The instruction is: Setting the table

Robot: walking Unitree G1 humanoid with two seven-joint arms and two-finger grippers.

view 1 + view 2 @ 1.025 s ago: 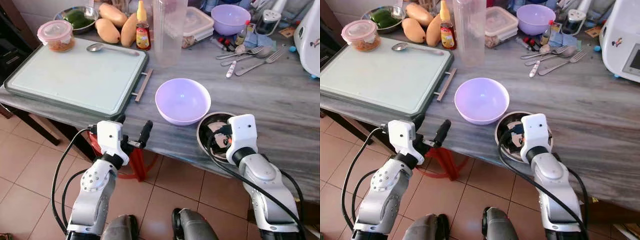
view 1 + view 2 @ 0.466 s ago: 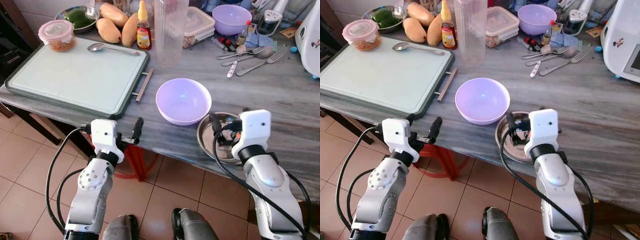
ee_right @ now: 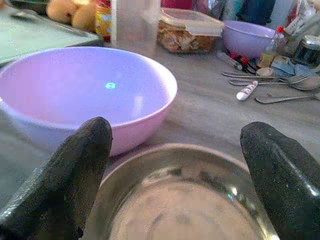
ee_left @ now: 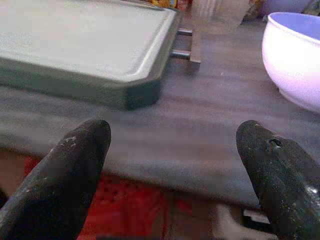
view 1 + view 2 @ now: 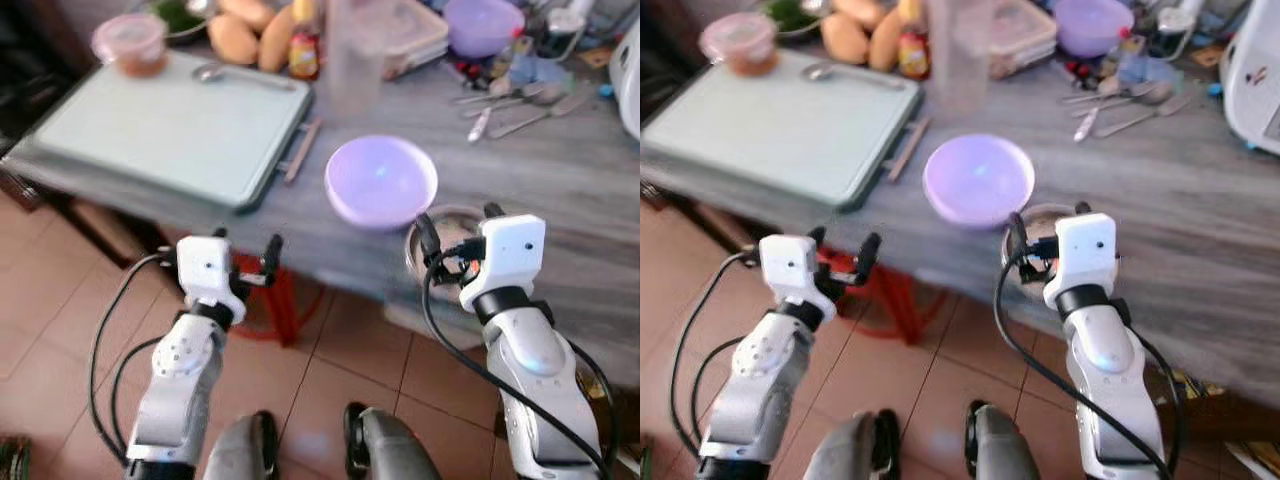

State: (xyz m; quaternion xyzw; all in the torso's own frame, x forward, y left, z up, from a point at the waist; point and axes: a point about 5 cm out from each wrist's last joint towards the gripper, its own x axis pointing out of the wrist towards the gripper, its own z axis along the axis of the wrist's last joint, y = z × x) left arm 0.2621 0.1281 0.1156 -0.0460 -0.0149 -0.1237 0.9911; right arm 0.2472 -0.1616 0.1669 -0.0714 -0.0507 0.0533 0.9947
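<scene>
— Where's the steel bowl (image 3: 185, 200)?
— At the desk (image 5: 560, 190) edge, touching the purple bowl (image 5: 381, 181). The right gripper (image 5: 455, 225) hovers over it, fingers spread.
— And the left gripper (image 5: 245, 255)?
— Spread too, off the edge near the tray (image 5: 160, 125). Labels are too blurred to read.

The right claw (image 5: 455, 222) hides much of the blurred steel bowl (image 5: 432, 232).
</scene>
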